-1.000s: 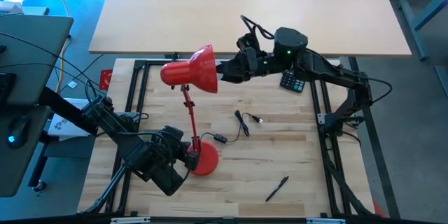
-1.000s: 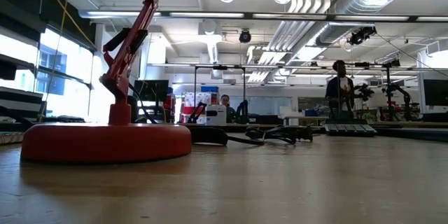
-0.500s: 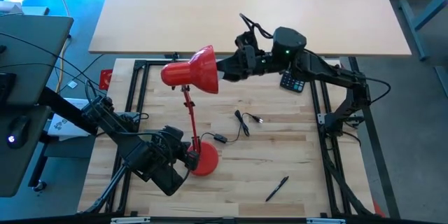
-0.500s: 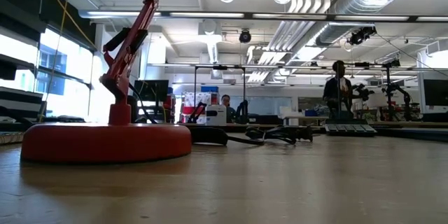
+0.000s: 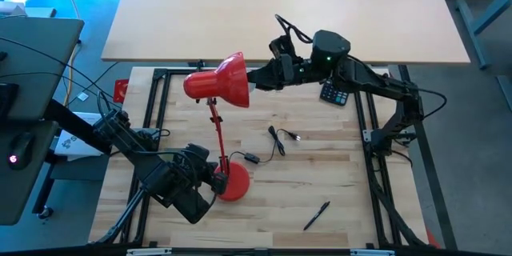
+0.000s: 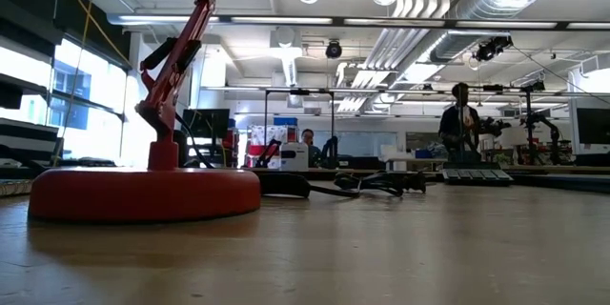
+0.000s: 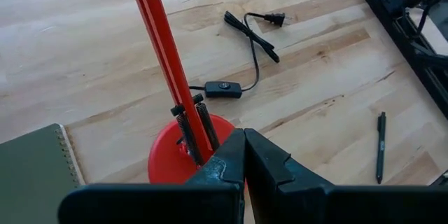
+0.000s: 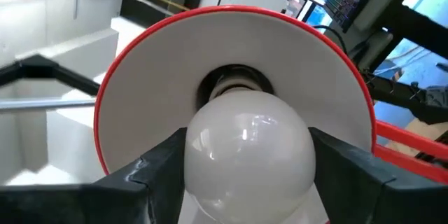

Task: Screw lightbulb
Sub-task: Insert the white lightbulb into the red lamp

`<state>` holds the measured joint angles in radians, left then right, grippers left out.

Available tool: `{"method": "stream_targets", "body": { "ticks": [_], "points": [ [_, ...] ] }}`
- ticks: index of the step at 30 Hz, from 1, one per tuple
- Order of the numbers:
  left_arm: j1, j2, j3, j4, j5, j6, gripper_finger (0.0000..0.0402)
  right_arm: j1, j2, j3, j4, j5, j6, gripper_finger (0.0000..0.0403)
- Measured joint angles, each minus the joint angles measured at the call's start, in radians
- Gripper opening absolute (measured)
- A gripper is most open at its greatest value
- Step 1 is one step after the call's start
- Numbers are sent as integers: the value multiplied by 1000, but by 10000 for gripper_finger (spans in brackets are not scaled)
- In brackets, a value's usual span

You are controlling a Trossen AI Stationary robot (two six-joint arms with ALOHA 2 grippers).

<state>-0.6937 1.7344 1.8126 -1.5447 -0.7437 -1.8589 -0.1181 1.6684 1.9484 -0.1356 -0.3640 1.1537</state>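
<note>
Now right gripper [image 8: 246,155] jaws flank lightbulb [image 8: 246,150] at lamp shade [image 8: 161,63].

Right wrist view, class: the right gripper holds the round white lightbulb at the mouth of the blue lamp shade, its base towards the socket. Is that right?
Not quite. The right gripper does hold the round white lightbulb at the shade's mouth, base towards the socket, but the lamp shade is red outside and white inside, not blue. The right wrist view shows its red rim; the high view shows the red outside.
</note>
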Motion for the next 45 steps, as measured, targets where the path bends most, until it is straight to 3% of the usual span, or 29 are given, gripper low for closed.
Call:
{"method": "stream_targets", "body": {
  "ticks": [12,18,24,32,37,41,45],
  "points": [
    [-2,0,44,5,0,-24,0,-36,0,0,-5,-54,-468,250],
    [-2,0,128,5,-11,-23,0,-39,-1,1,-14,-52,-927,250],
    [-2,0,238,4,-89,-22,0,-15,-2,1,-2,-51,-1364,250],
    [-1,0,370,8,-178,90,0,16,-1,1,24,-28,-1932,250],
    [0,0,440,8,-217,153,0,25,-1,1,28,-25,-2203,250],
    [0,0,490,9,-219,176,0,50,0,1,23,90,-2447,250],
    [-1,0,532,25,-219,191,0,83,5,0,25,232,-2793,250]
  ]
}}
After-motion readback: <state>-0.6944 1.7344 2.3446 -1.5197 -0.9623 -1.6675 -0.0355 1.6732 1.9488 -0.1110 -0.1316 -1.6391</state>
